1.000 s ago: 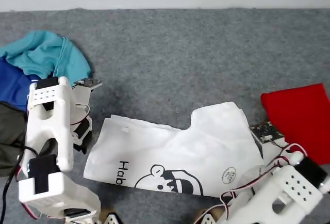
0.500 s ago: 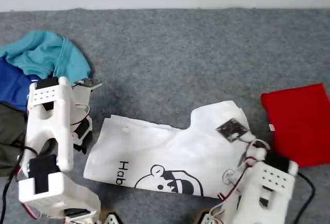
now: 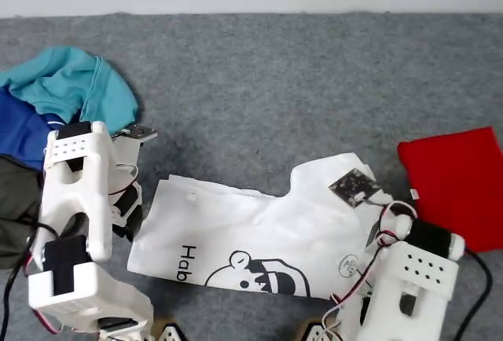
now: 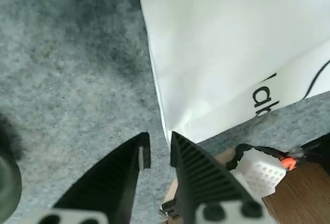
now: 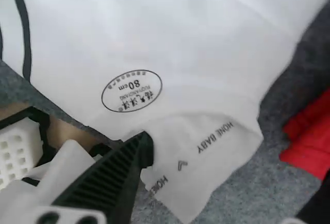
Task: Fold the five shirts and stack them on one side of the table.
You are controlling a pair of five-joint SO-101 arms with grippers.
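Observation:
A white shirt (image 3: 259,231) with black print lies folded in half at the table's near middle. A folded red shirt (image 3: 460,184) lies at the right. Teal (image 3: 75,82), blue (image 3: 20,129) and dark (image 3: 16,199) shirts are heaped at the left. My left gripper (image 4: 160,144) hangs low at the white shirt's (image 4: 221,53) left edge, open by a narrow gap, and the hem runs down to that gap. My right gripper (image 5: 147,149) rests on the white shirt's (image 5: 170,43) neck hem beside a round size stamp (image 5: 131,91), with the red shirt (image 5: 309,141) close by.
Grey carpet (image 3: 267,82) covers the table up to a pale wall at the back. Both arm bases (image 3: 86,294) stand at the near edge, where the wooden edge (image 4: 304,188) shows. The far middle of the carpet is bare.
The right arm has swung left, from beside the red shirt onto the right part of the white shirt. The left arm has shifted only slightly.

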